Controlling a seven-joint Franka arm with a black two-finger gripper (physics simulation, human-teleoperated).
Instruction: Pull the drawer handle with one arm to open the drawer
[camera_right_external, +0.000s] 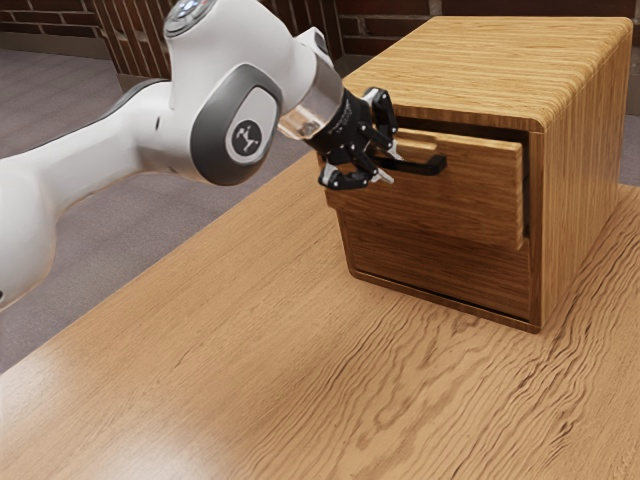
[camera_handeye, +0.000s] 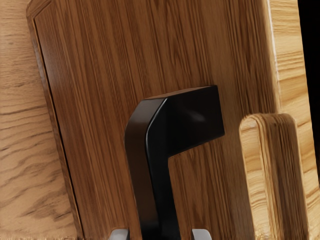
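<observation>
Arm (camera_right_external: 215, 105) reaches in from the exterior view's left, its wrist turned toward the cabinet (camera_right_external: 560, 80), which stands near the table's (camera_right_external: 300, 380) far edge on the exterior view's right. Gripper (camera_right_external: 388, 165) is clamped narrow on the black drawer handle (camera_right_external: 425, 163), close to the bar's end, with a fingertip (camera_handeye: 120, 234) on each side. The upper drawer (camera_right_external: 470, 195) stands partly out of the cabinet front.
</observation>
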